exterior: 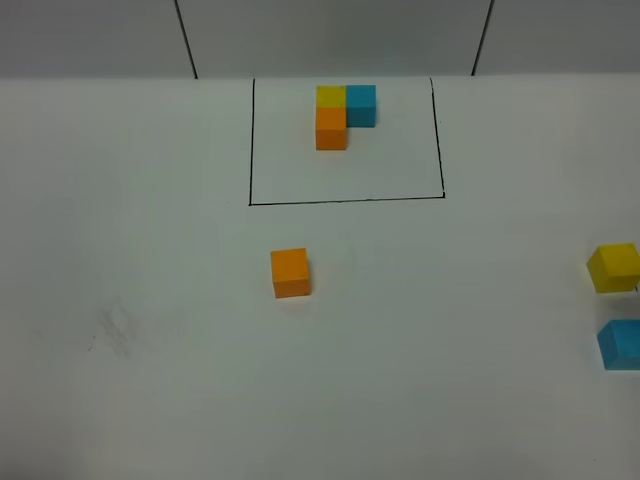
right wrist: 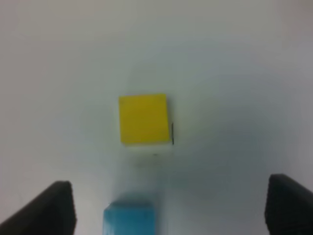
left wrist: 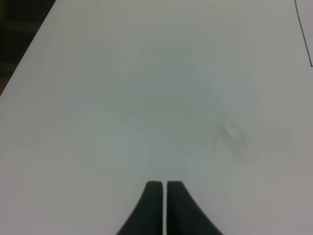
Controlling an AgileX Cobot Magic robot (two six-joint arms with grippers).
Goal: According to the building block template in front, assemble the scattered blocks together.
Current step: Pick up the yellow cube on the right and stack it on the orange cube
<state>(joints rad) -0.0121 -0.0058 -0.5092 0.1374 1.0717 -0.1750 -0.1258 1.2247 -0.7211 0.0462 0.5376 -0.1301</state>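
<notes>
1. nothing assembled yet; building block template in black outline, far side of counter.
2. orange cube mid-counter, yellow cube and blue cube at right edge, all apart.
3. left jaws shut, empty; right jaws wide over yellow cube.

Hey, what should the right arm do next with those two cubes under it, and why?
Probably lower the right gripper onto the yellow cube: its fingers are open and the cube shows between them, more centred than the blue cube. Neither is joined to the loose orange cube yet.
</notes>
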